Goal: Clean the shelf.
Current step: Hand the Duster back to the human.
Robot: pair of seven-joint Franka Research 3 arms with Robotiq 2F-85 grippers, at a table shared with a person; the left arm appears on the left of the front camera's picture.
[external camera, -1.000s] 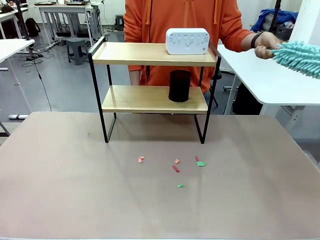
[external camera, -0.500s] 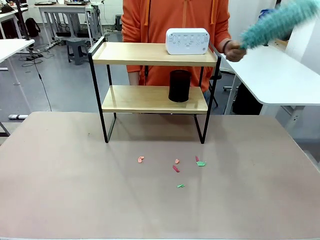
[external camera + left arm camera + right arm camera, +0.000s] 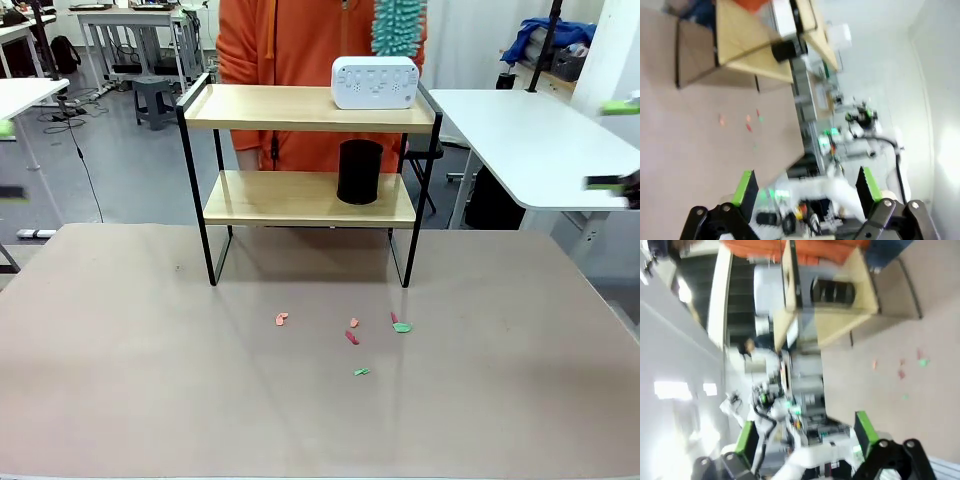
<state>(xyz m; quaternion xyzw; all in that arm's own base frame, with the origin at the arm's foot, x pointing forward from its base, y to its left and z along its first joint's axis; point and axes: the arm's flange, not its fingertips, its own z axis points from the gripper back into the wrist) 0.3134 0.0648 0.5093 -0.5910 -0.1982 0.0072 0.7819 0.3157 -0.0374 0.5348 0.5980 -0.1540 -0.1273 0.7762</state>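
A: Shelf [image 3: 308,150] is standing near the far edge of the brown table [image 3: 150,380], right in front of the person in orange [image 3: 300,40]. Why is it sitting there?

B: I think it is placed between both sides, so the person and the arms can reach it. A white box-like device [image 3: 375,81] is resting on the upper board, and a black cylinder [image 3: 360,171] is standing on the lower board, so both boards are not free yet.

A: And the teal duster [image 3: 398,25]?

B: It is hanging above and behind the white device. The person seems to be holding it, probably for wiping the upper board, but the hand is hidden.

A: Are the grippers holding something?

B: No. The left gripper [image 3: 805,187] is spreading its fingers wide with nothing between them. The right gripper [image 3: 807,432] is doing the same. Both are well apart from the shelf.

A: And the small coloured scraps [image 3: 352,337]?

B: They are lying on the table in front of the shelf legs.
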